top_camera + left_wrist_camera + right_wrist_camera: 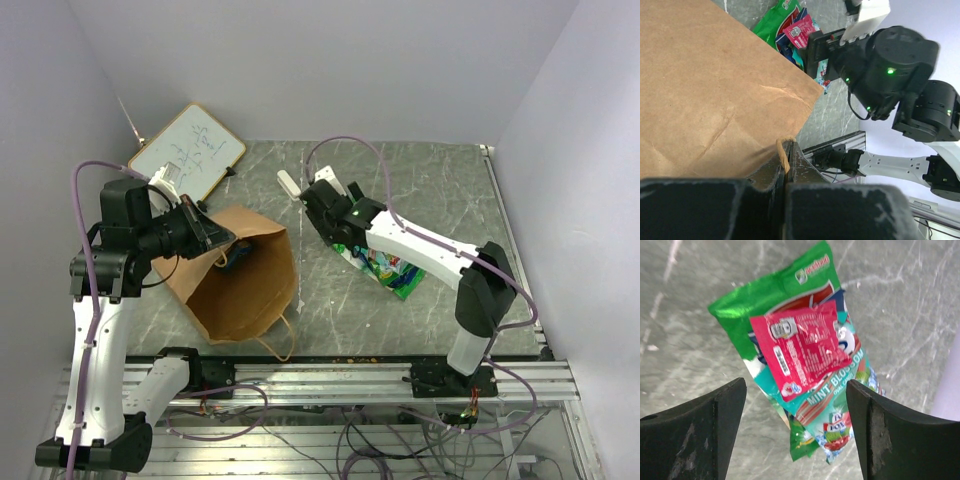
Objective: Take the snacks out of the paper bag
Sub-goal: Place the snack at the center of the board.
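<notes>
The brown paper bag [240, 285] lies on its side at the left, mouth toward the front right. My left gripper [215, 238] is shut on the bag's twisted handle [784, 155] at the rim, with the bag's wall [715, 90] filling much of the left wrist view. The snacks lie piled on the table right of the bag: a green packet [765, 300], a small red packet [800, 345] on top, and a multicoloured mint packet [840, 405]. My right gripper [796, 385] hangs open over this pile [390, 270], its jaws wide on either side and touching nothing.
A wood-framed whiteboard [188, 150] leans at the back left. A small white block [288, 183] lies behind the right gripper. Grey walls close in on three sides. The metal rail [350, 375] marks the near table edge.
</notes>
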Motion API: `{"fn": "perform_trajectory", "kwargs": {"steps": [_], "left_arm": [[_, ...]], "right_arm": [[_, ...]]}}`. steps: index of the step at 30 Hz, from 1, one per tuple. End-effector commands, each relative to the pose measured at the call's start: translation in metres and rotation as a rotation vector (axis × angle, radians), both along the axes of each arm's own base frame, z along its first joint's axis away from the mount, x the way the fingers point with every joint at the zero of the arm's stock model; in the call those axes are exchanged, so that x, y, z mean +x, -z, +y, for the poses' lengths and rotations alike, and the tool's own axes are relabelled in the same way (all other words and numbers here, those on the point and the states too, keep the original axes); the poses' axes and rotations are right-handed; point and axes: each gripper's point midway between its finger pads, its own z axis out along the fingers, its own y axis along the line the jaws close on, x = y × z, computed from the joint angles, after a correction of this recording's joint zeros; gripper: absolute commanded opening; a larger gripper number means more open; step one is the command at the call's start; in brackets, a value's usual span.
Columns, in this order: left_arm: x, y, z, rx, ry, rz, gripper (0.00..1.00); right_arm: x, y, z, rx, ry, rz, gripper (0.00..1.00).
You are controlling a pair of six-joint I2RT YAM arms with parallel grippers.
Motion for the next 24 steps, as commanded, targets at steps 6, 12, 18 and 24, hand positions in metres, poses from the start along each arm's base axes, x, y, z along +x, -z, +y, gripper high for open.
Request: {"fn": "perform_trajectory", "kwargs": {"steps": [6,12,18,24], "left_arm": [[0.002,-0.008,-0.003,-0.036,0.000,-0.035,0.07],[-0.001,-0.008,0.000,-0.011,-0.011,-0.025,0.07],[-0.001,-0.004,0.001,-0.020,-0.029,-0.014,0.07],[0.000,-0.001,0.004,-0.017,-0.054,0.000,0.07]], "right_arm": [[0.048,-0.049,0.031,0.209,0.012,-0.113,0.81],[0.034,-0.049,0.049,0.321,-0.107,-0.050,0.87],[0.011,-0.078,0.058,0.439,-0.320,-0.129,0.90],[-0.039,-0.109,0.089,0.491,-0.758,-0.259,0.90]]}}
